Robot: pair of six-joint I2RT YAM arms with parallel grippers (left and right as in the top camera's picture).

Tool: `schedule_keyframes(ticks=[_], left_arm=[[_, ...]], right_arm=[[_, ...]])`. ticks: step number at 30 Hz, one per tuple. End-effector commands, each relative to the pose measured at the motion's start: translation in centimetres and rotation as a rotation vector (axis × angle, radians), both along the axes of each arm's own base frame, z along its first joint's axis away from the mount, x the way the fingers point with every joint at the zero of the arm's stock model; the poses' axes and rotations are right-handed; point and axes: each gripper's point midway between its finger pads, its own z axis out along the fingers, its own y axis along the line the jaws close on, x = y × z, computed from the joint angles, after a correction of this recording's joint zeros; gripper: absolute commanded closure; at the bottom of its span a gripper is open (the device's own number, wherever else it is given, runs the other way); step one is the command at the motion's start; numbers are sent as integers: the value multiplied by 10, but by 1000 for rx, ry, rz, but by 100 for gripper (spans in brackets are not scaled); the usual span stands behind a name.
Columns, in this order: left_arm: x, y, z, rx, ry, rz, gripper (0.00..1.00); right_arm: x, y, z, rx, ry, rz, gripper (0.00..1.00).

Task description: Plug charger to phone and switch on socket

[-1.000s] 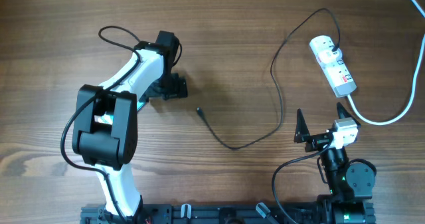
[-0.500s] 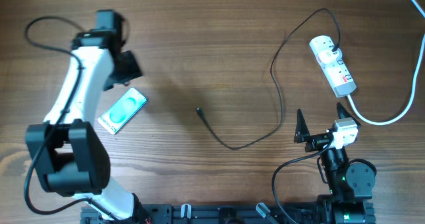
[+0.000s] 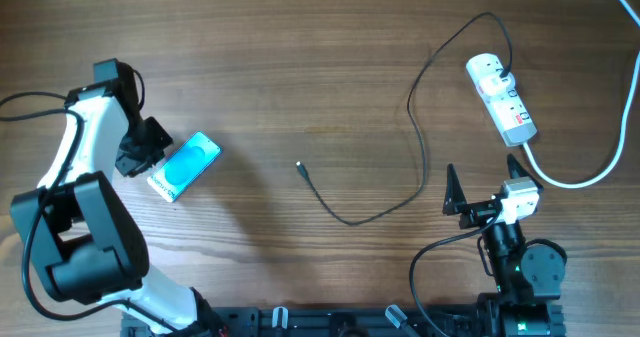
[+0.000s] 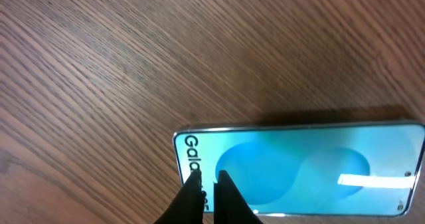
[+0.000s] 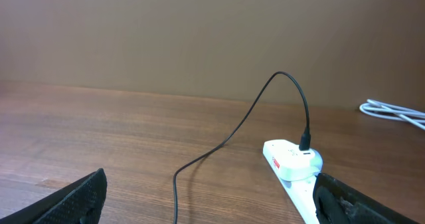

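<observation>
Phone (image 3: 185,165) flat on table (image 3: 320,77) | left fingers (image 4: 190,201) together at its end | right fingers (image 5: 76,199) apart

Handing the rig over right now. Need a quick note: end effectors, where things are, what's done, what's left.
Left end effector: shut, empty, tips over the "Galaxy" end of the flat turquoise-screened phone; contact unclear.
Right end effector: open, empty, near its base.
Thin black charger cable: plug sits in the white two-outlet power strip; small connector tip lies loose mid-table, apart from the phone.
Done: plug in strip.
Left: tip into phone, switch on. Switch state unreadable.
</observation>
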Motion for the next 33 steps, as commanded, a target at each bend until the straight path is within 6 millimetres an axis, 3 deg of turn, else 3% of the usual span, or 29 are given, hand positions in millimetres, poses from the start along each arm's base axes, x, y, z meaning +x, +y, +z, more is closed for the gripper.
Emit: schedule_keyframes(ticks=[1,7,13,17,22,25,33], left_arm=[[-5,11,-3,19,4,48,91],[-15,15,-16,48,25,51,85],[-49,-8,-47,-45,101,51,82],[-26,0,-50,-15,-1,48,83],[4,11,-29,14,-81,47,91],[17,29,-24,113,-129,56,96],[9,27,-33,107,-112,55,96]], right_arm=[[0,-3,2,8,-8,-16,0],[0,-3,2,8,-7,-16,0],[0,-3,2,8,-8,-16,0],[0,-3,2,8,-7,-16,0],[0,-3,2,8,-8,-16,0],[0,-3,2,8,-7,-16,0],[0,-3,2,8,-8,-16,0]])
